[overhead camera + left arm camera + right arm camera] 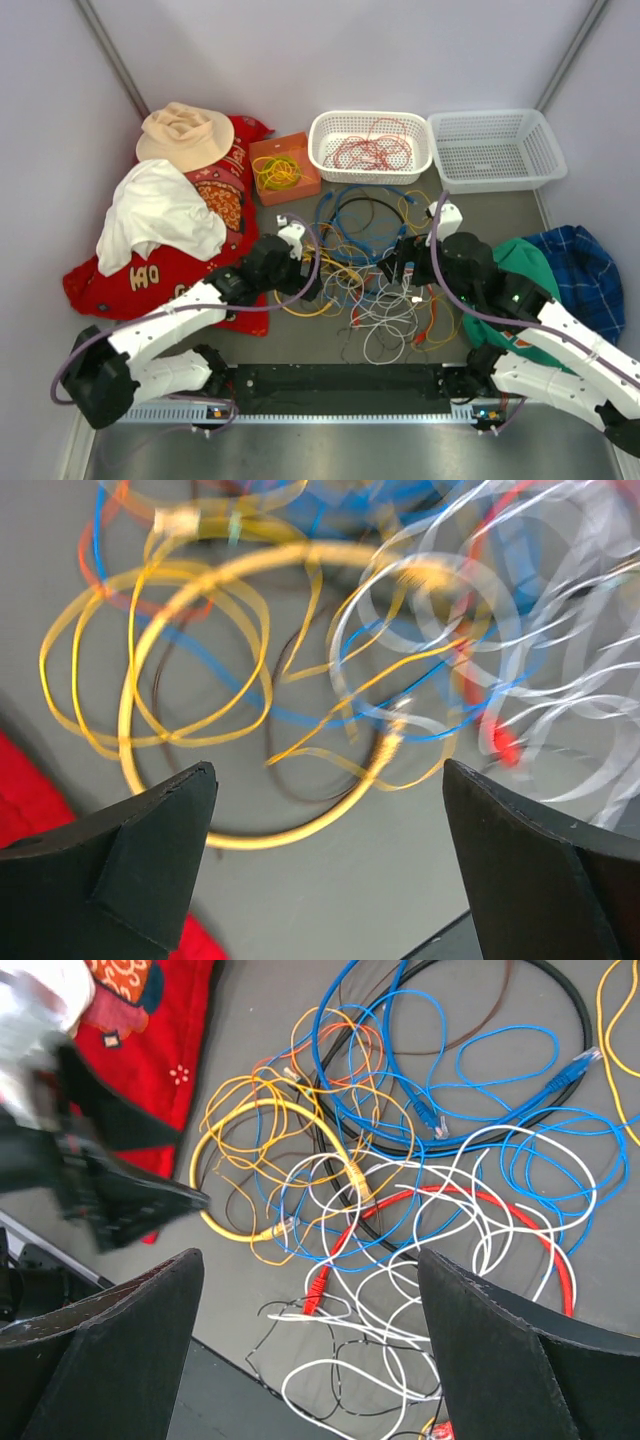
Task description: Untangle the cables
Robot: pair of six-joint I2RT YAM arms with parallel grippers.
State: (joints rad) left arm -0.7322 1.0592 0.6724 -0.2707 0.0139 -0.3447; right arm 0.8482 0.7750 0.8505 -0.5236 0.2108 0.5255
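Observation:
The cables (372, 272) lie in a tangled heap on the grey table between my two grippers: yellow, blue, white, red and black loops. My left gripper (305, 270) is open and empty at the heap's left edge. In the left wrist view the left gripper (330, 870) hovers just short of a thick yellow cable loop (270, 837), with blurred blue and white wires beyond. My right gripper (402, 262) is open and empty over the heap's right side. In the right wrist view the right gripper (315, 1360) sits above white wires (400, 1300) and a red cable (400, 1210).
A white basket (322, 160) at the back holds red wires; an empty white basket (540, 160) stands to its right. An orange box (300, 185) holds a yellow coiled ring. Red cloth (150, 275), white cloth and a hat lie left. Green and plaid cloths (585, 270) lie right.

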